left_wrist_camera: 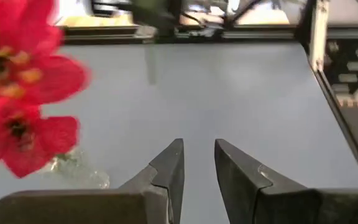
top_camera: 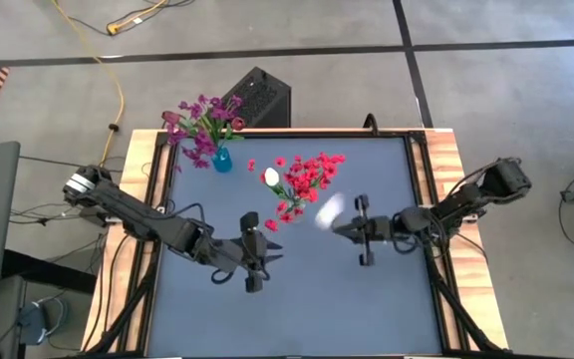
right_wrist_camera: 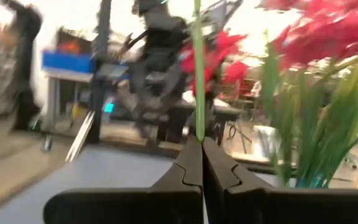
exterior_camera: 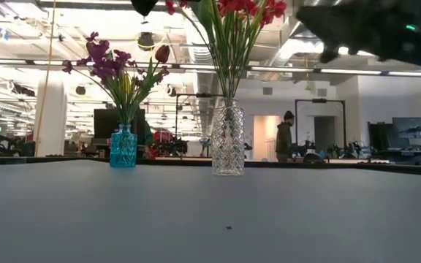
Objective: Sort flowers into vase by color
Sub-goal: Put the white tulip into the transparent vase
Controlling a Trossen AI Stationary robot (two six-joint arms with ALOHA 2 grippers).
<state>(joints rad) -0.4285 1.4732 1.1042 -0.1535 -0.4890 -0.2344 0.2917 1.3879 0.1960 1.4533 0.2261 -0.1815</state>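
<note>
**Ana:** Fingers of the right gripper sit closest to the lens, pressed together on a thin green stem that rises straight out of the tips.

**Ben:** Which flower is it?

**Ana:** From above, a pale white bloom shows just beyond those fingers, off the worktop. I take it for the head of that stem. It lies from the fingers toward the clear glass vase, so the stem seems to lean that way.

**Ben:** Where are the vases?

**Ana:** The clear one stands about mid-worktop, filled with red flowers on long green leaves, plus one white tulip-like bloom. The small blue vase is near the left back corner, holding the purple flowers and a dark red bud.

**Ben:** And the left gripper?

**Ana:** It hovers high over bare worktop on the other side of the clear vase, with its fingers slightly parted and nothing between them.

**Ben:** So the next move belongs to the right arm?

**Ana:** I'd say so. It is the nearer one, and the stem's foot must come over a vase mouth before the stem goes in.
</note>
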